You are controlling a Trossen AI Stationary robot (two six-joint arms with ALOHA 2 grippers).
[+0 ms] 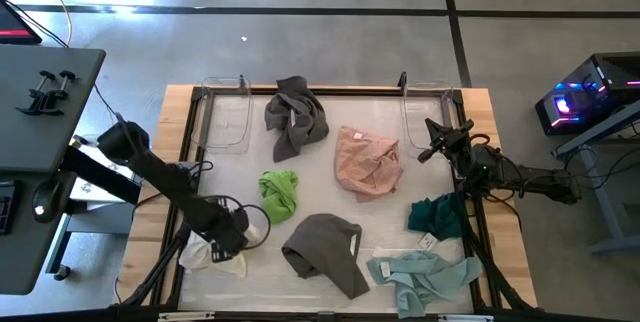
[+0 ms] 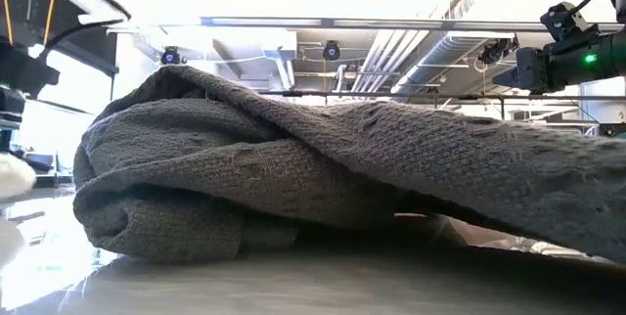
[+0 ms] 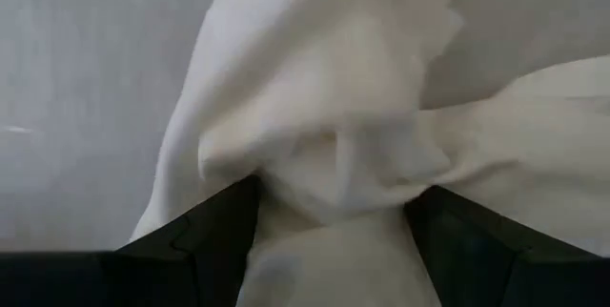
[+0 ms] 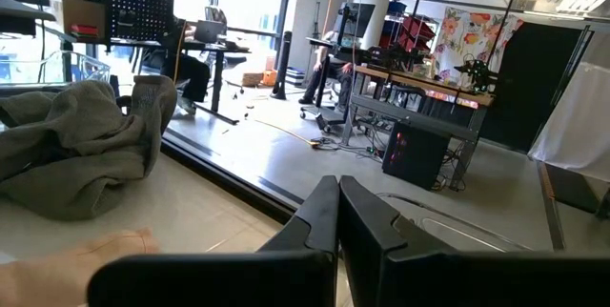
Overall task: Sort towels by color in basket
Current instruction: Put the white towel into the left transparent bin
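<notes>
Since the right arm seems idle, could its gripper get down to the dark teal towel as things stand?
Probably yes. The right gripper, fingers shut, hangs near the table's right edge, and the dark teal towel lies just beside that arm, uncovered, with nothing between them.

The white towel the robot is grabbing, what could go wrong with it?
The left gripper has its fingers around only a bunched fold of the cream towel, so the soft cloth might slip out when lifted. The rest of it lies on the table and could drag across the lime green towel or the dark grey towel nearby. The right gripper, shut, waits by the far right edge.
</notes>
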